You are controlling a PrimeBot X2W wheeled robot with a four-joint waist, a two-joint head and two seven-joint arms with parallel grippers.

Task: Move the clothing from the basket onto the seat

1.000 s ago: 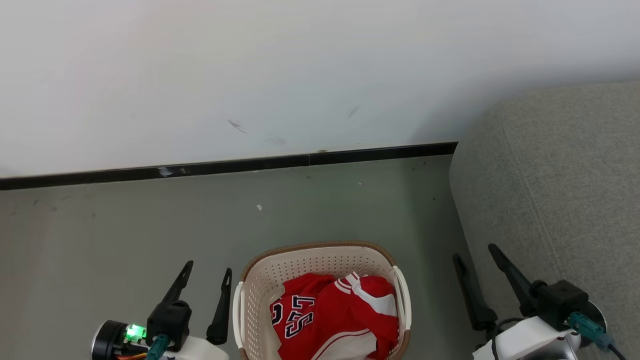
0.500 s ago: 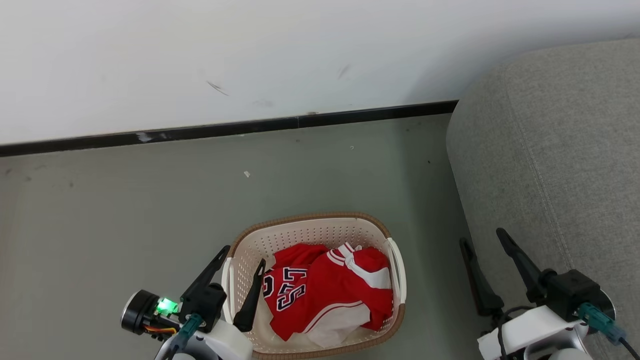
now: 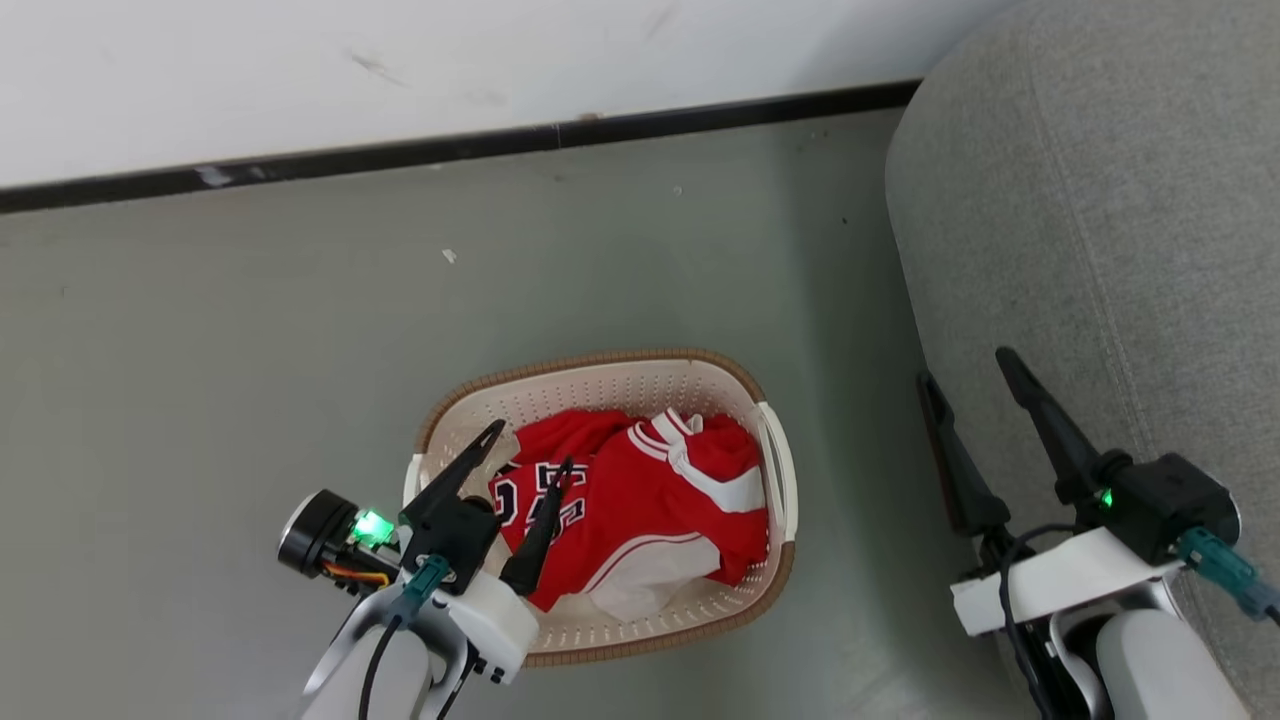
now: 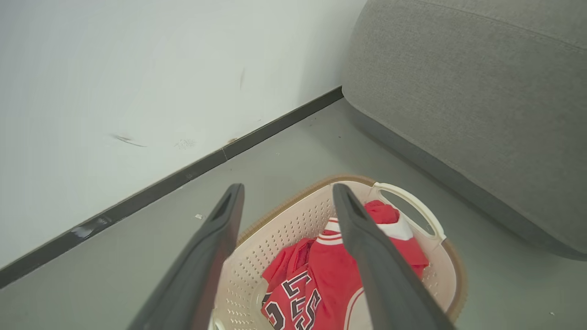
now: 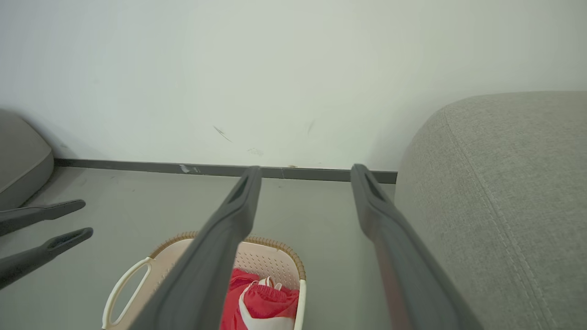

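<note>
Hanging over the left side of the basket [image 3: 600, 357] in the head view, the left gripper [image 3: 532, 444] is spreading its two dark fingers wide and gripping nothing. One finger is crossing the black-and-white lettering of the clothing [image 3: 650, 490]; whether it is touching the cloth cannot be told. The red garments are lying bunched inside the basket, which is standing on the grey floor [image 3: 250, 330] near the seat [image 3: 1100, 230] but apart from it. The right gripper [image 3: 964, 365] is hovering at the seat's edge, its fingers also wide and empty.

Looking along the left gripper [image 4: 289, 188] in the left wrist view, its parted fingers are framing the basket [image 4: 293, 220] and the clothing [image 4: 330, 275] below, with the seat [image 4: 481, 91] rising at the right.

Looking along the right gripper [image 5: 306, 169] in the right wrist view, its fingers are standing far apart with nothing between them. The basket [image 5: 266, 259] with the clothing [image 5: 261, 298] is sitting low between them, the seat [image 5: 504, 183] is bulking at the right, and the left gripper [image 5: 83, 218] is reaching in from the left edge.
</note>
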